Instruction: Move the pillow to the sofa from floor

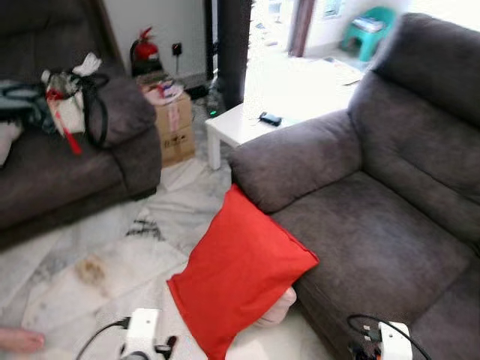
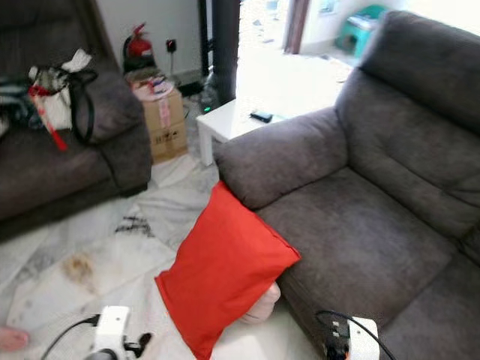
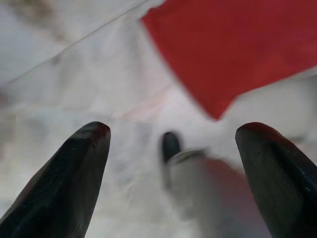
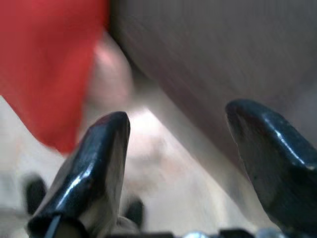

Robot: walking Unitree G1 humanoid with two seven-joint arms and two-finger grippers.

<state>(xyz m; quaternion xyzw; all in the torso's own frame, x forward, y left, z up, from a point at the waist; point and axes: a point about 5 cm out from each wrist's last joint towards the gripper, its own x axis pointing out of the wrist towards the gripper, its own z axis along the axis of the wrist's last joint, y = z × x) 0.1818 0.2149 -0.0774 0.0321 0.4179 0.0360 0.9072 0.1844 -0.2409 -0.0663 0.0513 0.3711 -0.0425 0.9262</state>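
Left claw point(image 3: 173, 136): black tapered fingers spread wide, low above marble floor point(image 1: 112, 255).
Right claw point(image 4: 183, 124): likewise agape, beside the sofa point(image 1: 375, 225) front.
Pillow point(image 1: 240, 270): smooth red square, just ahead between both claws, leaning on grey plush sofa.

Red pillow point(image 1: 240, 274), grey sofa point(image 1: 375, 225), white-marbled floor point(image 1: 112, 255).

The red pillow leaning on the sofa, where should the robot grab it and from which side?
Grip the red pillow at its free lower corner near the floor, coming from the robot's left with the open left gripper. That corner sticks out unobstructed; the other side rests against the sofa.
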